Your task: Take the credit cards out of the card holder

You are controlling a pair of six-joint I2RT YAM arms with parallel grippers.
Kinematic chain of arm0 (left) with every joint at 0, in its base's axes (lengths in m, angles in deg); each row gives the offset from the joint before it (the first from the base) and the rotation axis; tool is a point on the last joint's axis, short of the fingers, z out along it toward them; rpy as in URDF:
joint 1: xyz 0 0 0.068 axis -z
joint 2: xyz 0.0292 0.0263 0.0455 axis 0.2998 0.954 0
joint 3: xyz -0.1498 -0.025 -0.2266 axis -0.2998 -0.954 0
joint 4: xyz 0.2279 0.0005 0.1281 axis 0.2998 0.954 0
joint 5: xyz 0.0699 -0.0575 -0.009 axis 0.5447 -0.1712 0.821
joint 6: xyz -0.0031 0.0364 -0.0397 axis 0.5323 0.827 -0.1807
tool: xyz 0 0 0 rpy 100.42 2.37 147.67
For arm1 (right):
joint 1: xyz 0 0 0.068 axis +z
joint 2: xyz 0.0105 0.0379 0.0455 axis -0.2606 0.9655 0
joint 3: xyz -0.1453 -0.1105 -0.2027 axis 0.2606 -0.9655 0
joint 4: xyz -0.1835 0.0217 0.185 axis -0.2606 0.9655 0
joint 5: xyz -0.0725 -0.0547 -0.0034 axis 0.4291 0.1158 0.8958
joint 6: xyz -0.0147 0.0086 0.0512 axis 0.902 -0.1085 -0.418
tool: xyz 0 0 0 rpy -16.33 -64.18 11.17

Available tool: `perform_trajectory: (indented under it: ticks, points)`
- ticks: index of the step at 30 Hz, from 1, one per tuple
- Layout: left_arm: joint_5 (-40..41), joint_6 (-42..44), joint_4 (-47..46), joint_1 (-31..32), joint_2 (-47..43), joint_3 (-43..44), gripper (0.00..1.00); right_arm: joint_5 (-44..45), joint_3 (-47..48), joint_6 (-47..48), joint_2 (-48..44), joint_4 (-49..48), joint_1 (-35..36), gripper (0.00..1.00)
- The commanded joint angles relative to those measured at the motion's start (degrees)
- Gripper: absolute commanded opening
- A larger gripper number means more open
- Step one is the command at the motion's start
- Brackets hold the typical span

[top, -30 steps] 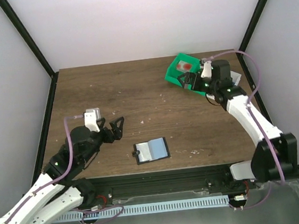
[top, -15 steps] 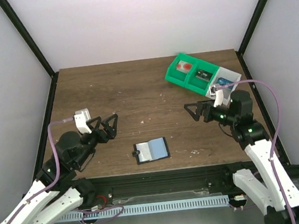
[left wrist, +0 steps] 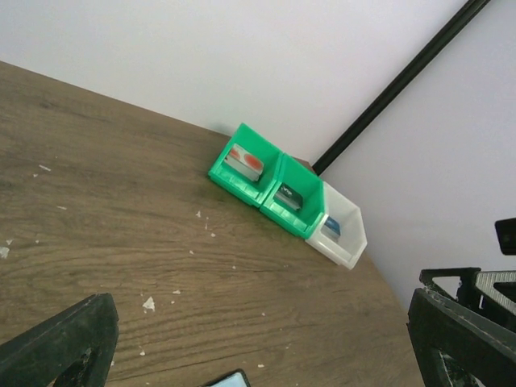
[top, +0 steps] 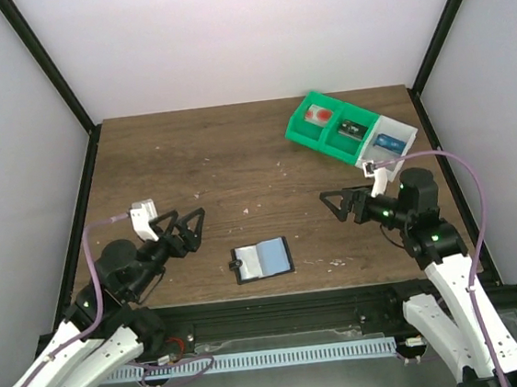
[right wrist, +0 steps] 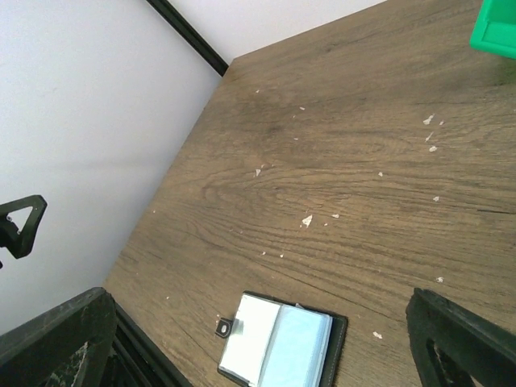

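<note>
The card holder (top: 262,260) lies open and flat near the table's front edge, black with pale blue-grey sleeves and a small tab on its left side. It also shows in the right wrist view (right wrist: 282,343), and one corner of it shows in the left wrist view (left wrist: 230,379). I cannot tell whether cards sit in its sleeves. My left gripper (top: 191,228) hovers open to the holder's left, apart from it. My right gripper (top: 334,206) hovers open to its upper right and points left. Both are empty. A red card (top: 322,115), a dark card (top: 352,129) and a blue card (top: 385,142) lie in the bins.
A row of bins stands at the back right: two green ones (top: 311,125) and one white one (top: 391,135), also visible in the left wrist view (left wrist: 266,181). Small pale flecks dot the brown wooden table (top: 236,159). Black frame posts rise at the back corners.
The right arm has drawn back from the bins to the near right, its gripper now pointing left. The left arm has pulled back a little toward the front left.
</note>
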Motion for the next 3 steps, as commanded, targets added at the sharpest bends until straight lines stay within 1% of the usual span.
perform_trajectory:
  ticks: [1, 3]
  points:
    - [-1.4, 1.5, -1.9, -0.2, 1.0, 1.9, 1.0, -0.3, 2.9, -0.6, -0.3, 0.7, -0.1, 1.0]
    - [-1.6, 2.0, -1.9, -0.2, 1.5, 2.5, 1.0, -0.4, 2.8, -0.7, -0.3, 0.4, -0.1, 1.0]
